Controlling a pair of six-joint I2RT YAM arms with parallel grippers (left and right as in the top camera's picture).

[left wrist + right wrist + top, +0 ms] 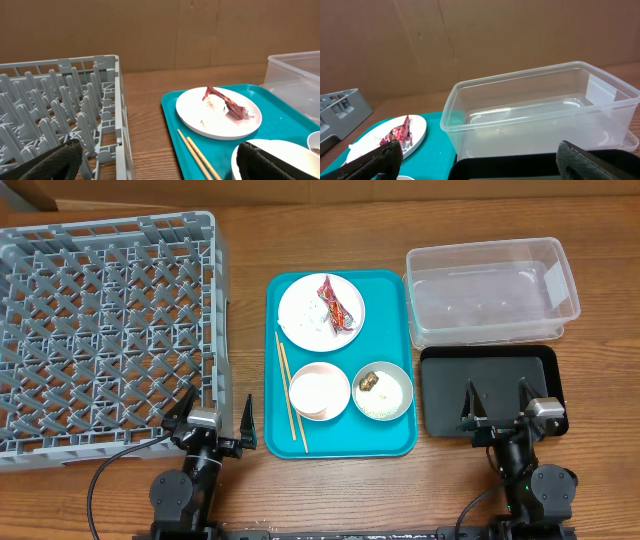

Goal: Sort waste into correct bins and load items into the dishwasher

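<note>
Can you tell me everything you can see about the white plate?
The white plate is round, smooth and a bit shiny, with a low raised rim. It looks like ceramic or plastic. It lies flat, right side up, at the far end of the teal tray, between the grey dish rack and the clear tub. A crumpled red-and-white wrapper and some white tissue rest on it. The chopsticks end close beside its rim.

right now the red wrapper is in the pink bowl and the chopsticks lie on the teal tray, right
No. The red wrapper lies on the white plate, not in the pink bowl, as the overhead view shows. The chopsticks do lie on the teal tray.
</note>
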